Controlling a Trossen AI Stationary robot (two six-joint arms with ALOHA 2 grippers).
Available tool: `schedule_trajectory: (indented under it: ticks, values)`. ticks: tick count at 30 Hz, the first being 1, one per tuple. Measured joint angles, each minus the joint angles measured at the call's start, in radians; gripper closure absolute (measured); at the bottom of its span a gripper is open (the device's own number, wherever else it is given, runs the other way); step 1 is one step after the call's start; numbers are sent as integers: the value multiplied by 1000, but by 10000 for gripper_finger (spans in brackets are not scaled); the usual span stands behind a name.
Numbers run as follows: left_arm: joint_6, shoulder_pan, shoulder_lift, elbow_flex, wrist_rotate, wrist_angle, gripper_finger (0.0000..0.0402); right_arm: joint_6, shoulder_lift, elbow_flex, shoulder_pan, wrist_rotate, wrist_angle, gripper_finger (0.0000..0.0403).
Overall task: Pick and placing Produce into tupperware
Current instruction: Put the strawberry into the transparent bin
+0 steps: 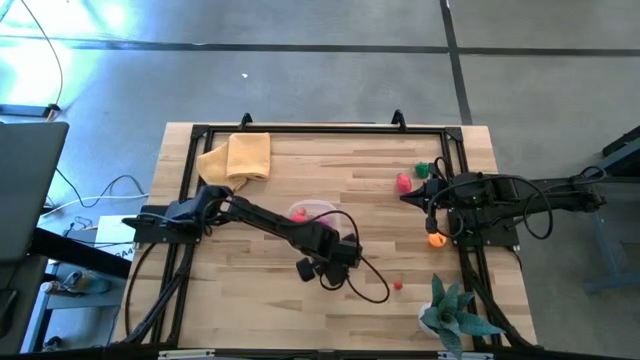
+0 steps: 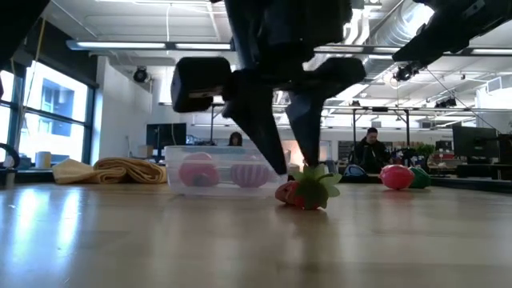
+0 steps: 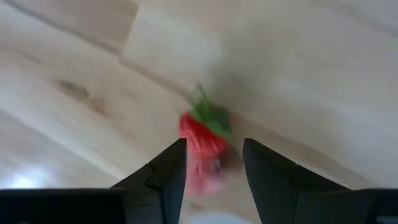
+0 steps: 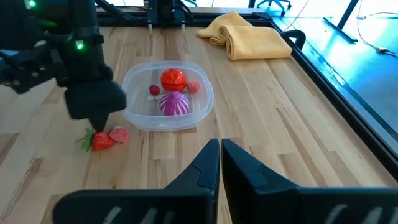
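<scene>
Picking step: my left end effector sits part open, straddling strawberry on surface, centre frame, nothing gripped yet. Tub just beside. Next I close, lift, carry over. Right end effector shut, idle, frame right.

One clear tub holding four produce pieces; two red pieces beside it. One yellow folded cloth; one potted plant. Two arms, one end effector each.
</scene>
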State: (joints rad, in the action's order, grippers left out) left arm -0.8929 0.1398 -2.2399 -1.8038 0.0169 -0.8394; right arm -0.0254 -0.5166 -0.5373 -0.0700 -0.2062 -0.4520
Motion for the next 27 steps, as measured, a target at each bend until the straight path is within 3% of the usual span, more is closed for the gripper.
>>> schedule_trajectory:
  ticks: [27]
  values:
    - [-106, 13, -4, 2, 28, 43, 254, 0, 0, 0, 0, 0, 0, 394]
